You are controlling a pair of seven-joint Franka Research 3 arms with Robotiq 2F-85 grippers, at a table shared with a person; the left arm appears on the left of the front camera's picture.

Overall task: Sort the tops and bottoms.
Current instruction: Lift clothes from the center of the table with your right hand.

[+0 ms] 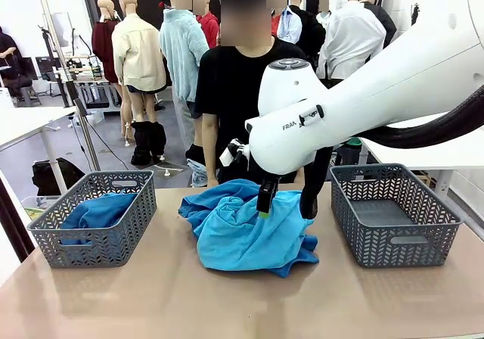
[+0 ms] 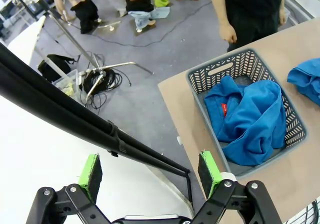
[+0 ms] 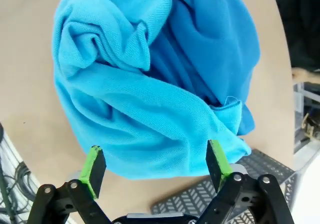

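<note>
1. Right gripper (image 1: 286, 213) (image 3: 155, 161): you are seeing it pointing down over the heap of tops, jaws standing wide apart with nothing between them. You cannot tell whether its green pads (image 3: 93, 165) are touching the cloth.
2. Left gripper (image 2: 150, 171): it is hanging released, jaws spread and gripping nothing, well apart from the left basket at 2 o'clock in its wrist view.
3. Heap of tops (image 1: 246, 233) (image 3: 150, 84): turquoise and deeper blue garments are lying crumpled at the centre of the table (image 1: 151, 293).
4. Left basket (image 1: 94, 241) (image 2: 240, 66): it is sitting at 9 o'clock of the heap, holding a royal blue top (image 1: 98, 212) (image 2: 250, 119) that is showing a red tag (image 2: 224, 108).
5. Right basket (image 1: 393, 241): it is sitting at 3 o'clock of the heap.
6. Person (image 1: 234, 82): standing at 12 o'clock, at the table's far edge.
</note>
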